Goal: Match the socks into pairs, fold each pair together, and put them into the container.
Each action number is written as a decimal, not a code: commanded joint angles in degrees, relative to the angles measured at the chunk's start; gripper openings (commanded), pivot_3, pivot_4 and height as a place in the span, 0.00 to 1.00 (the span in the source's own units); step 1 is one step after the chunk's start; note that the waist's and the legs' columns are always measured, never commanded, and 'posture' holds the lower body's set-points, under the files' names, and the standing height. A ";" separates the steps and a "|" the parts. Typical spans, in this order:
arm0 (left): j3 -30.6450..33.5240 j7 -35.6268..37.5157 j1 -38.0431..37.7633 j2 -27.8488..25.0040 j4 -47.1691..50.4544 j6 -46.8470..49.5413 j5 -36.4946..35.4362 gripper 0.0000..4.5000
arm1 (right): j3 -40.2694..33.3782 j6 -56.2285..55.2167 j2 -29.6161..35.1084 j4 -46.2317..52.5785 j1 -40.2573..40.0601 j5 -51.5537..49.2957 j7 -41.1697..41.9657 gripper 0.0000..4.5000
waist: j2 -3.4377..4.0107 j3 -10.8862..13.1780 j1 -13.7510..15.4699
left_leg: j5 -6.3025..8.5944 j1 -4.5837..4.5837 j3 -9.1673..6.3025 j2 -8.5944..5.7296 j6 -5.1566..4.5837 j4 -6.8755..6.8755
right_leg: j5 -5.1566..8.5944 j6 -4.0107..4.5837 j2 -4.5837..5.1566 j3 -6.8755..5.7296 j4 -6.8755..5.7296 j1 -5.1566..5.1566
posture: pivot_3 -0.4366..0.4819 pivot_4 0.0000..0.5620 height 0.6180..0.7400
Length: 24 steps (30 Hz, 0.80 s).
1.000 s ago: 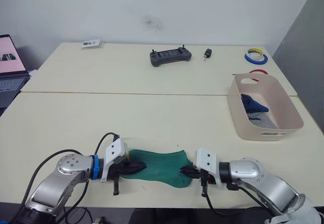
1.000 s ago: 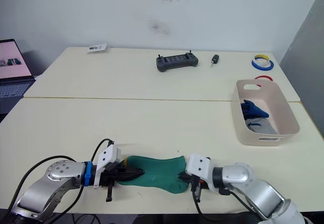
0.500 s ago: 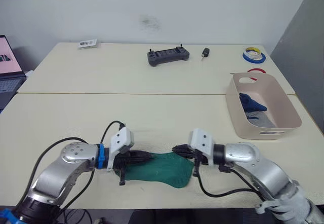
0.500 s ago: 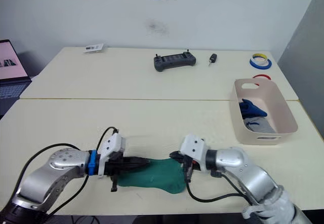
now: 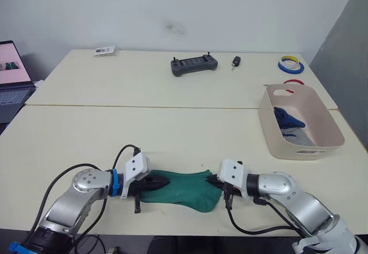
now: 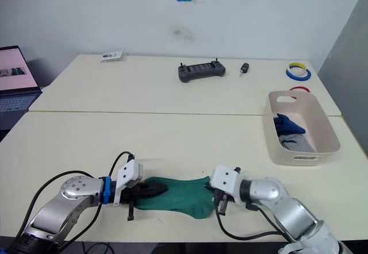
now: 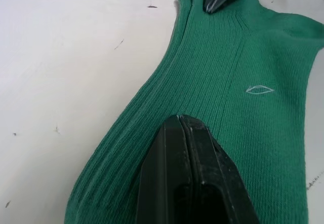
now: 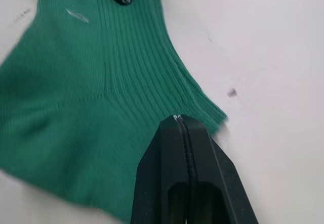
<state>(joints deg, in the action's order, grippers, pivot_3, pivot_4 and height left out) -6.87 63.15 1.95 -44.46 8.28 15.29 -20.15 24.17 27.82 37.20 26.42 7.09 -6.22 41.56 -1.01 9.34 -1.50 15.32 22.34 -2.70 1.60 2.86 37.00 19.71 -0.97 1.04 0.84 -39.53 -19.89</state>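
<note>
1. The green socks (image 5: pixel 184 187) lie flat on the near edge of the tabletop (image 5: pixel 172 133), between the two arms. They look like two laid one on the other, which suits folding them as a pair.
2. The left gripper (image 5: pixel 163 181) has its fingers pressed together on one end of the green socks. The right gripper (image 5: pixel 213 180) has its fingers together on the opposite end. Holding both ends probably keeps the fabric taut and lined up for the fold.
3. The tub (image 5: pixel 322 118) stands well apart at the right side of the tabletop, with a blue sock (image 5: pixel 286 117) and a grey sock (image 5: pixel 295 134) already inside, so the green socks seem to be the last pair.
4. I cannot tell whether the fingers pinch both layers or merely press down on top. The tub's near wall hides part of what lies inside, so the count of socks there is unsure.
</note>
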 commanded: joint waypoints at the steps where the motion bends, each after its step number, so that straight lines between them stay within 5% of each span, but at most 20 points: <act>1: 1.87 -0.58 0.73 0.64 0.56 1.41 -1.17 0.00 | -5.69 -2.33 -1.06 1.68 -2.23 -4.76 1.30 0.01 | 0.00 0.01 0.00 | 0.00 0.01 -0.01 0.00 0.00 0.00 | 0.00 0.00 0.00 -0.01 0.00 0.01 | 0.48 0.27 1.00; 6: 1.22 5.89 1.79 -2.91 6.41 3.46 -4.04 0.00 | -4.92 -2.21 -2.61 5.10 -0.34 -7.45 4.70 0.01 | 0.03 0.06 -0.36 | 0.00 0.13 -0.01 0.07 0.00 0.00 | 0.00 0.00 -0.08 0.03 -0.06 -0.18 | 0.48 0.27 1.00; 16: 0.63 5.14 0.64 -2.99 -1.16 -2.50 2.26 0.00 | 8.19 -5.04 -1.53 -1.96 4.24 3.84 8.49 0.01 | 0.06 0.07 -0.18 | 0.00 0.17 0.00 0.03 0.00 0.01 | 0.00 0.01 -0.12 0.04 -0.02 -0.22 | 0.48 0.27 1.00; 24: 1.16 4.34 -1.34 -2.26 -2.03 -4.00 1.60 0.00 | 0.31 -6.89 1.74 1.04 -1.21 0.53 7.67 0.01 | 0.04 0.02 -0.16 | 0.00 0.07 0.00 0.04 0.00 0.00 | 0.00 0.00 -0.07 0.02 -0.01 -0.10 | 0.48 0.27 1.00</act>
<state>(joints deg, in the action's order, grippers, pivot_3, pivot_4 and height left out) -6.18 68.00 1.66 -46.87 6.40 10.58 -18.80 27.57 20.59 38.71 25.91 7.08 -3.91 49.63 -0.97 9.36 -1.65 15.32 22.41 -2.69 1.64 2.86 37.00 19.71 -0.96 0.97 0.87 -39.54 -19.98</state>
